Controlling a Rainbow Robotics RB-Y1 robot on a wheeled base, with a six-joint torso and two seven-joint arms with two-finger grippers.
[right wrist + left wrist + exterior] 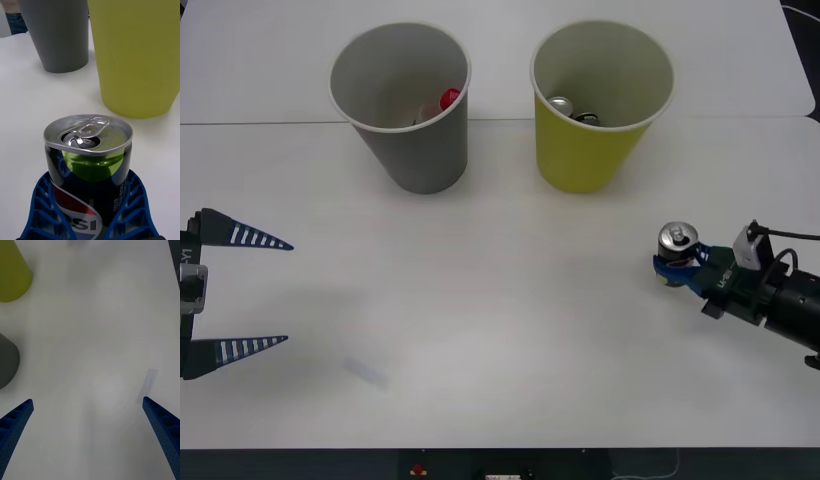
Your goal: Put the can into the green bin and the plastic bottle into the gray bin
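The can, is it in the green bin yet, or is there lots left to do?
Not yet. The right gripper is shut on the can, which is held upright above the table in front of the green bin. It must be lifted in. The gray bin already holds something with a red cap. The left gripper waits open.

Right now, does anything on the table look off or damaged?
Yes: the can in the right gripper has a dented rim and its tab is already open. It is held upright, nothing spilled. Both bins are upright.
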